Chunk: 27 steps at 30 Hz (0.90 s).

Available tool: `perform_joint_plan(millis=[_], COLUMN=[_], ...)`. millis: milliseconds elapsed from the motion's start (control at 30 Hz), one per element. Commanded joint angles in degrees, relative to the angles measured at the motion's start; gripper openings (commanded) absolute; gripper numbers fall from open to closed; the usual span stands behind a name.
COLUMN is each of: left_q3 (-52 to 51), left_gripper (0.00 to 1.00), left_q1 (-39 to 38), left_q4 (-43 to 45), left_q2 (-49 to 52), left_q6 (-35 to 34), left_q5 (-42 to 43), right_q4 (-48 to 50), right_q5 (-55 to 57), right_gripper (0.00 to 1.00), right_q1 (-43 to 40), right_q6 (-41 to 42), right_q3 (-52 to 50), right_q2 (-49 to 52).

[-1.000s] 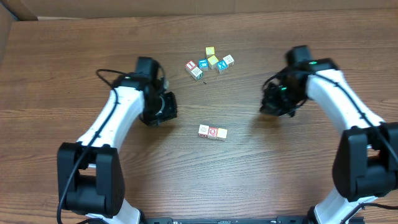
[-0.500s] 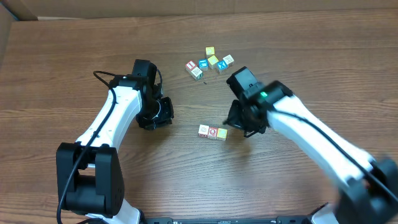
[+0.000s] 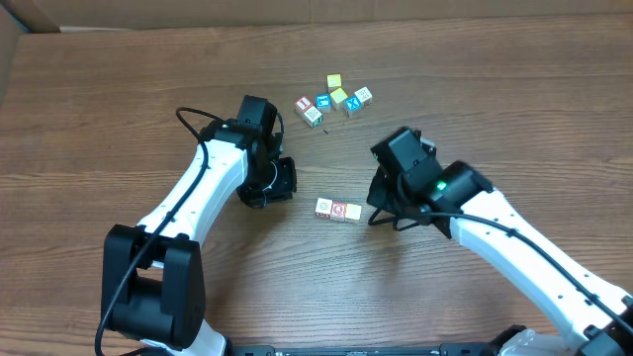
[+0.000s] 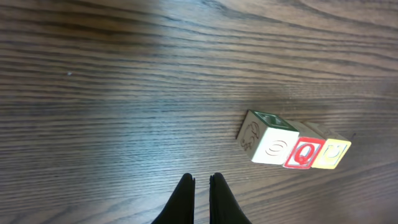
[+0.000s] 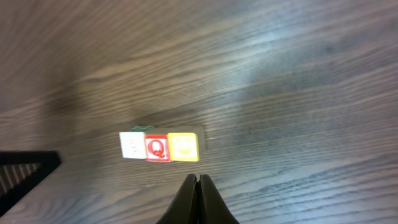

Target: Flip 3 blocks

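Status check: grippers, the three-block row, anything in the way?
Left gripper shut, empty. Right gripper shut, empty, near the row of three blocks. Nothing between grippers and row; loose cubes sit apart, farther back.

Your desk [image 3: 119,119]: dark brown wood grain, smooth, with a soft sheen toward the upper part of both wrist views. Blocks [image 4: 292,148]: pale wood, matt printed faces. Left claw [image 4: 201,186] and right claw [image 5: 197,180]: matt black, plastic-looking. Arm shells [image 3: 203,183]: smooth white, slightly glossy.

Three blocks [image 3: 338,211] in row mid-table [image 3: 465,89]; cube cluster [image 3: 339,97] behind.
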Motion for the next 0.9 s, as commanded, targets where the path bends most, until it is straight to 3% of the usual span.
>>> perform_joint_plan(millis=[0, 67, 133, 167, 233, 300, 500, 867], left_q3=[1.07, 1.05, 0.94, 0.83, 0.74, 0.74, 0.72, -1.84], left_gripper=[0.04, 0.04, 0.04, 0.04, 0.04, 0.04, 0.04, 0.04], left_q1=[-0.92, -1.55, -2.34, -2.71, -3.23, -3.41, -3.41, -3.41], left_q4=[0.31, 0.79, 1.38, 1.66, 2.10, 2.51, 4.02, 8.33], left_q2=[0.42, 0.44, 0.46, 0.46, 0.46, 0.46, 0.46, 0.46], left_q6=[-0.87, -1.14, -2.34, -2.64, -2.99, -3.93, -5.60, -8.87], left_q5=[-0.61, -1.31, -2.34, -2.86, -3.78, -4.70, -4.66, -5.79], right_q4=[3.19, 4.57, 4.70, 5.51, 6.64, 6.80, 8.52, 22.58], right_q5=[-0.48, -0.46, -0.68, -0.44, 1.73, 2.97, 2.78, 2.38], right_gripper=[0.04, 0.05, 0.31, 0.33, 0.11, 0.04, 0.04, 0.04], right_q1=[-0.04, -0.04, -0.04, -0.04, -0.11, -0.24, -0.11, -0.04], right_q6=[2.89, 2.86, 2.86, 2.78, 2.51, 2.67, 7.28, 11.67], right_q3=[-3.56, -4.66, -4.70, -4.70, -4.70, -4.70, -6.71, -18.93], right_q2=[-0.09, -0.09, -0.09, -0.09, -0.09, -0.09, -0.07, -0.07])
